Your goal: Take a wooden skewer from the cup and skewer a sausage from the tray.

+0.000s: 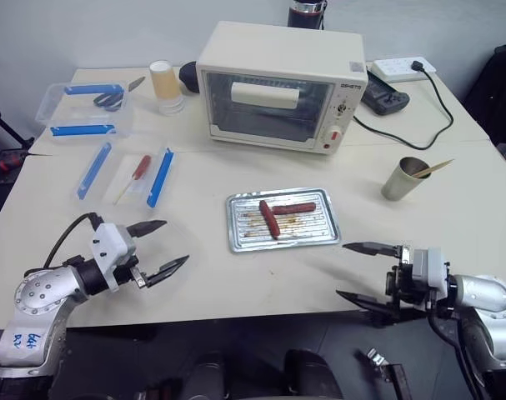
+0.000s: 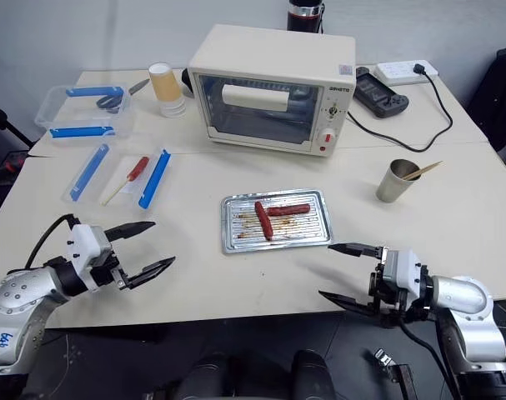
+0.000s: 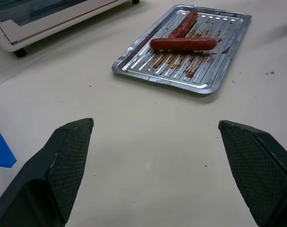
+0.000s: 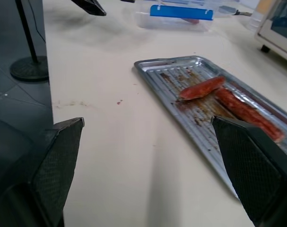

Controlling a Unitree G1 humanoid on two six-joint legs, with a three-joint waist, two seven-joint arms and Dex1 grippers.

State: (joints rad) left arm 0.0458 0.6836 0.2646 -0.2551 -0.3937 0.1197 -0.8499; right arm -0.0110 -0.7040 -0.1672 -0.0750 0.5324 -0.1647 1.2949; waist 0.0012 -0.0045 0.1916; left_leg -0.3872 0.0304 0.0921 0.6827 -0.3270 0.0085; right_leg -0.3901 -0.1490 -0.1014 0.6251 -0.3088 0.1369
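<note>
Wooden skewer (image 1: 434, 168) sits in the grey cup (image 1: 403, 178) on the right side of the table (image 1: 194, 275), leaning out over the rim with its tip pointing right and away from the robot. Tray (image 1: 282, 219) lies mid-table in front of the toaster oven (image 1: 279, 86), long axis running left-right. Two sausages on it: one sausage (image 1: 269, 218) lies near-to-far, slightly tilted, the other sausage (image 1: 294, 208) lies left-right; their ends meet near the tray's middle. Table is pale cream, grey wall behind, power strip (image 1: 400, 67) and a black cable at the far right. Far left has a clear box with blue clips (image 1: 83, 109), a yellowish cup stack (image 1: 165, 86), and a skewered sausage (image 1: 140, 169) between two blue clip strips. Left gripper (image 1: 158, 248) hovers near the table's front-left edge, fingers spread wide, holding nothing, pointing toward the tray. Right gripper (image 1: 357, 273) at the front-right edge, fingers also wide apart and empty, pointing left. Tray lies between the two grippers, farther in; cup and skewer well apart from the right fingers.
</note>
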